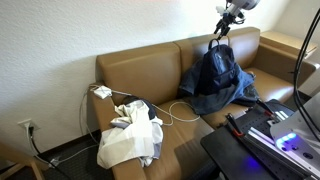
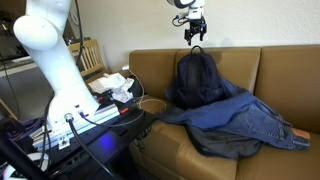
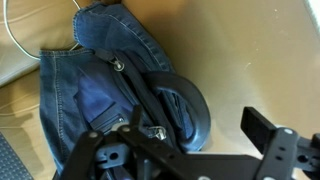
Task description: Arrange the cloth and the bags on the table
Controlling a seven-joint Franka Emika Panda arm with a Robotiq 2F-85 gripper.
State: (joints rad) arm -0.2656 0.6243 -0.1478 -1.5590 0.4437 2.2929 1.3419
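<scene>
At frame centre the large black backpack [image 2: 197, 78] — judged heavy but slack — is propped on the brown leather sofa [image 2: 290, 70] with the floppy dark blue jeans [image 2: 245, 122] heaped at its base, and is best taken by what seems its top loop [image 2: 196, 49], just under the wide-open, empty black gripper [image 2: 194, 36].

The backpack [image 1: 214, 62] stands on the seat of the sofa [image 1: 150, 65], leaning on the backrest. The gripper [image 1: 222, 25] hangs at 12 o'clock of the backpack, just above its top loop. The jeans lie on the seat against the backpack's foot, spreading from 6 to 4 o'clock of it in both exterior views. The fabric tote [image 1: 128, 142] lies on the far seat cushion, at 8 o'clock of the backpack and well apart from it. A cable [image 1: 180, 112] runs over the seat between tote and jeans. A power adapter [image 1: 102, 92] rests on the armrest, at 11 o'clock of the tote.
</scene>
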